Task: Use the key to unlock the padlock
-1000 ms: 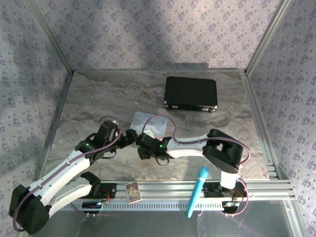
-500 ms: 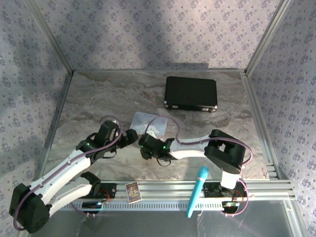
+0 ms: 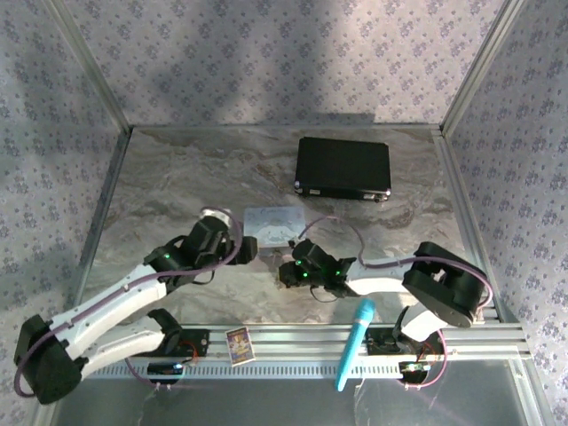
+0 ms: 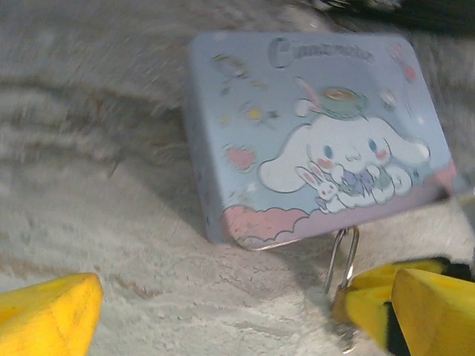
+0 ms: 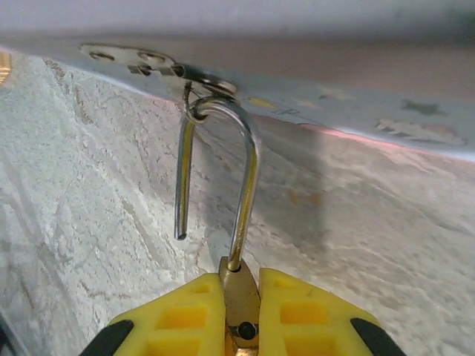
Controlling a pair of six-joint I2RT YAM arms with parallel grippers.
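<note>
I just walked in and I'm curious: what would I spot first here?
Probably the pastel tin with a cartoon puppy, in the middle. A tiny padlock is hooked through its clasp, shackle open, pinched by the right gripper. A black case sits behind it.

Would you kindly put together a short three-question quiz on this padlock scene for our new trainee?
1. True or false: the padlock has both shackle legs seated in its body.
2. The right gripper grips the padlock by: A brass body; B shackle; C nothing.
3. Fill in: the shackle hooks through the hasp of the pastel ____.
Key: 1 false (one leg hangs free); 2 A; 3 tin.
</note>
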